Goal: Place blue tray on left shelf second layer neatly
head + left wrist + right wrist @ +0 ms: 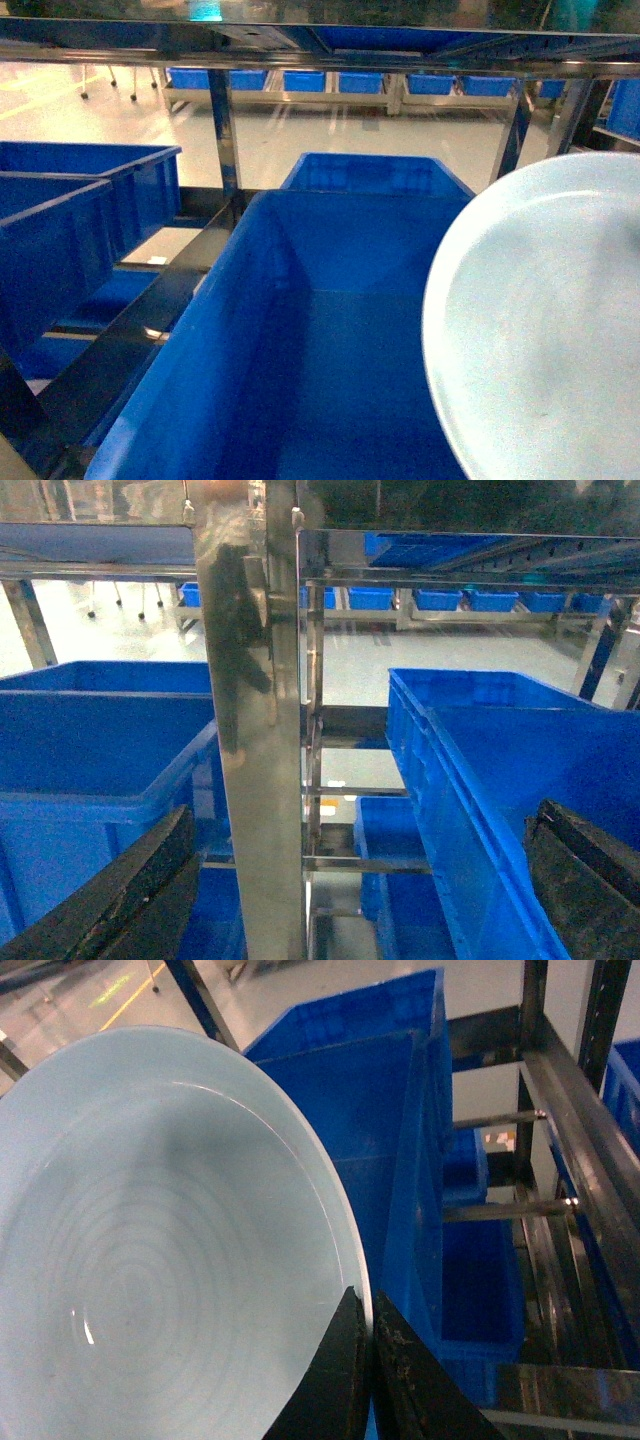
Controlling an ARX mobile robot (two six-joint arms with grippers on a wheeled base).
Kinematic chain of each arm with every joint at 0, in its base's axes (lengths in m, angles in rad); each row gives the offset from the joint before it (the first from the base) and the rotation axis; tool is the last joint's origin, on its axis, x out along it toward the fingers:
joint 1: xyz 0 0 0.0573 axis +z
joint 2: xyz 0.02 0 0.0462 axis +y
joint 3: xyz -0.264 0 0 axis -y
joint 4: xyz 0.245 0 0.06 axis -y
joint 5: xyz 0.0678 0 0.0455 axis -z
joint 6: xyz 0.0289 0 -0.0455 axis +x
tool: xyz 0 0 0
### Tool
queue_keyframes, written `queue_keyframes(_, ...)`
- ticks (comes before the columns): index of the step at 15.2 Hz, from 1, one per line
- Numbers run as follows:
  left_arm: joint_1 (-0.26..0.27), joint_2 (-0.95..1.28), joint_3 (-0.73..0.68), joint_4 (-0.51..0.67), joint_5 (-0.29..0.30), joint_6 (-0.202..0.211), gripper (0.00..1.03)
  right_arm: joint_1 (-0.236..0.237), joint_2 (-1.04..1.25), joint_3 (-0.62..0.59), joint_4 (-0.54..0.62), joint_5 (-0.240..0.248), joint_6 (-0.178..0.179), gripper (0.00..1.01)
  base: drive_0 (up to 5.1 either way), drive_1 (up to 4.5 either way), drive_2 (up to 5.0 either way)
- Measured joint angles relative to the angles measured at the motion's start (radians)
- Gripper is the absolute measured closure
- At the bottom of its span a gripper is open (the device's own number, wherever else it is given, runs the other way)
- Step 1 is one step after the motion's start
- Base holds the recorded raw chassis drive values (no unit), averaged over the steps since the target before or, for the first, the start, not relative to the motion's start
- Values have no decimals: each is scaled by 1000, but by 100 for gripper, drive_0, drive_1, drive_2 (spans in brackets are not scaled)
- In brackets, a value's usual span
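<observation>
The blue tray [540, 320] is a pale sky-blue round dish that fills the head view's right side, tilted up on edge above a deep blue crate [330, 340]. In the right wrist view my right gripper [368, 1312] is shut on the rim of the blue tray [170, 1260], one black finger on each face. My left gripper [350, 900] is open and holds nothing; its dark fingers [120, 900] straddle a mirror-like steel post [250, 730]. The left shelf's steel tier [165, 248] lies at the head view's left, between crates. Neither gripper shows in the head view.
Deep blue crates [70, 230] stand on the left shelf, and another crate [370, 172] sits behind the middle one. A steel beam [130, 340] runs diagonally at lower left, and a top rail [320, 45] crosses overhead. Rack bars [560, 1160] flank the tray on the right.
</observation>
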Motion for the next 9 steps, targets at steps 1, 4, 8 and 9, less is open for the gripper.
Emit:
queue_keyframes(1, 0, 0, 0, 0, 0, 0, 5, 47, 60, 1, 41, 38, 18, 99, 0, 0, 0)
queue_keyframes(4, 0, 0, 0, 0, 0, 0, 5, 145, 261, 29, 188, 131, 80, 99, 0, 0, 0)
queue_keyframes(8, 0, 0, 0, 0, 0, 0, 5, 180, 541, 87, 442, 255, 79, 99, 0, 0, 0)
queue_keyframes(9, 0, 0, 0, 0, 0, 0, 5, 182, 634, 92, 508, 228, 93, 98, 0, 0, 0)
